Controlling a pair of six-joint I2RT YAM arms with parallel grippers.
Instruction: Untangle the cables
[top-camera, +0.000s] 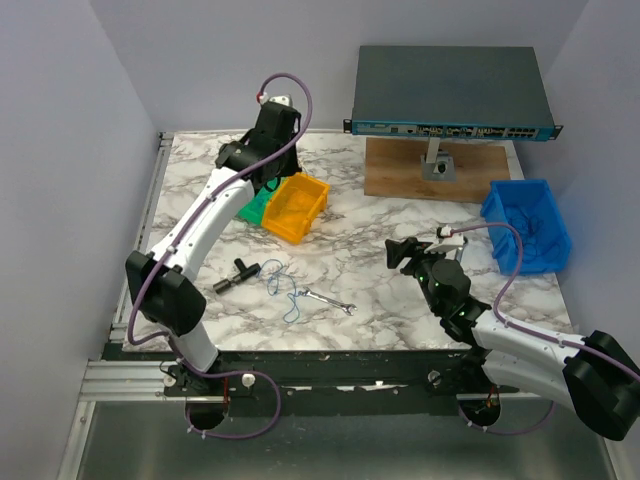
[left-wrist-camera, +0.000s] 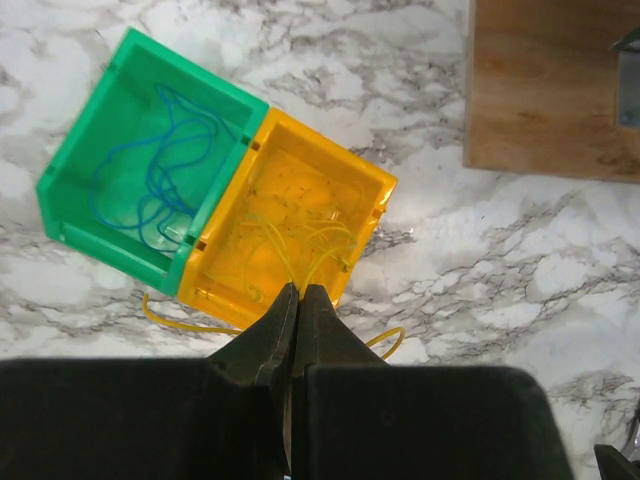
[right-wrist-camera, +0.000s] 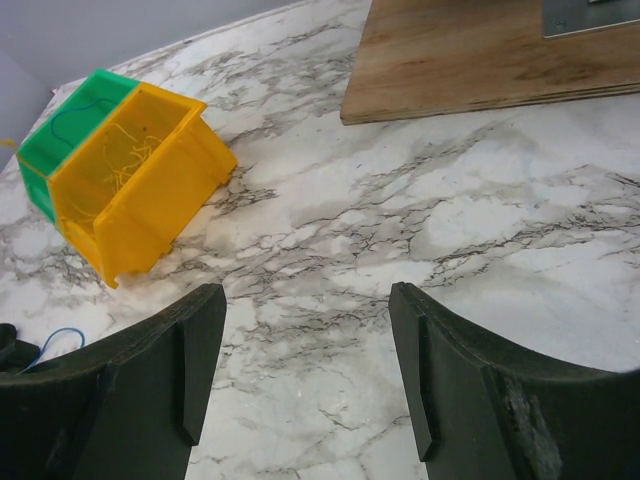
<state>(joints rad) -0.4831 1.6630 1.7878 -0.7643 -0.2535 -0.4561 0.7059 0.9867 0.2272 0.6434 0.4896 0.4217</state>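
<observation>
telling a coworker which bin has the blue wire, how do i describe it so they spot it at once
On the marble table, look at the far left part, where two small bins touch side by side. It is the green bin, the left one of the pair; it holds loops of blue wire, while the yellow bin beside it holds yellow wire.

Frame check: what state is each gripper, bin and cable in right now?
left gripper: shut, holding a yellow cable above the bins.
right gripper: open, empty.
green bin: upright, holding blue cables.
yellow bin: upright, holding yellow cables; one hangs from the left gripper.
blue bin: upright, contents unclear.
blue cable: loose on the table, looped.
</observation>
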